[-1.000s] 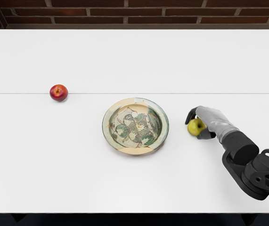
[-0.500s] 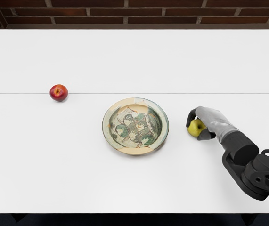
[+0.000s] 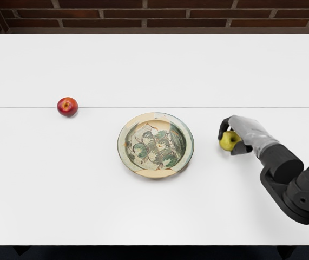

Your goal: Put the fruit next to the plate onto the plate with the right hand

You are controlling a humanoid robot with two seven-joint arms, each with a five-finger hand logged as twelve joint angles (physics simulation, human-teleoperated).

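A yellow-green apple [image 3: 229,141] sits right of the painted plate [image 3: 155,144], a short gap away from its rim. My right hand [image 3: 232,138] is wrapped around this apple, dark fingers curled over its top and far side, shut on it. The grey forearm runs down to the lower right edge. Whether the apple touches the table I cannot tell. A red apple [image 3: 67,106] lies far to the left on the table, well away from the plate. The left arm does not show.
The white table [image 3: 154,206] spans the whole view, with a thin seam line across it behind the plate. A brick wall [image 3: 154,13] runs along the far edge.
The right hand with the yellow-green apple has shifted slightly up and to the right, and the arm has drawn back toward the right edge. Plate and red apple stay put.
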